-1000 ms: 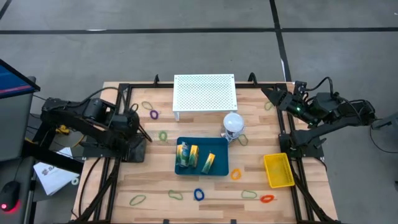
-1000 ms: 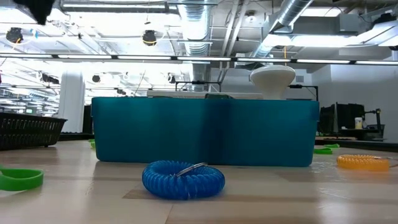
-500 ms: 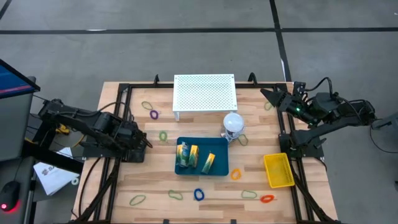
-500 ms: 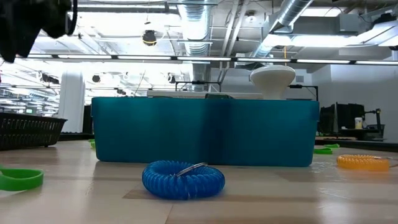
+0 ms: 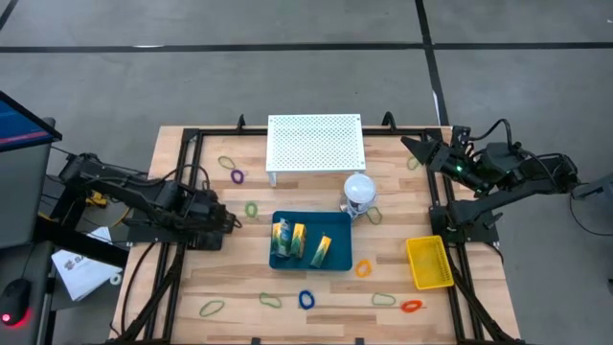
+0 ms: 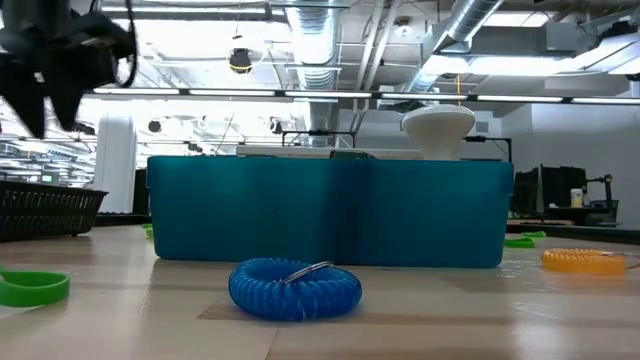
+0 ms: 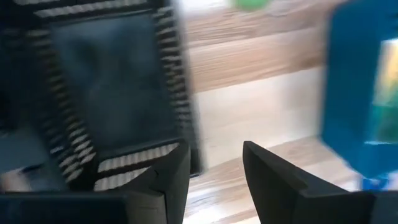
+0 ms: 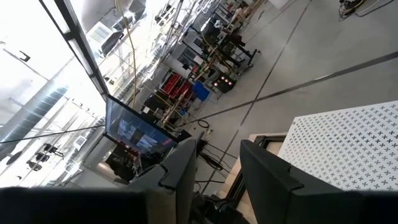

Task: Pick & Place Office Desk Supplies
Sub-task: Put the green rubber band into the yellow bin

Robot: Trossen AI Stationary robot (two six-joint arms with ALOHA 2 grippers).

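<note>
The left gripper (image 5: 233, 220) hangs low over the bench (image 5: 239, 287) on its left side, pointing almost straight down. Its fingers (image 7: 168, 177) stand slightly parted with nothing between them, which suits an approach, not a carry. Just beyond it lies a green loop (image 5: 251, 208), the nearest loose item and a likely target.

The bin sits centrally so either arm can reach it; green and yellow packets (image 5: 320, 250) already lie inside. Other loops are scattered around it: a purple loop (image 5: 238, 176) near the white perforated board (image 5: 316, 144), a blue loop (image 5: 306, 299) in front, an orange loop (image 5: 364, 269) just beside the bin.

The right gripper (image 5: 414, 146) waits at the far right edge, raised and aimed away from the work, fingers (image 8: 180, 171) parted and empty.
</note>
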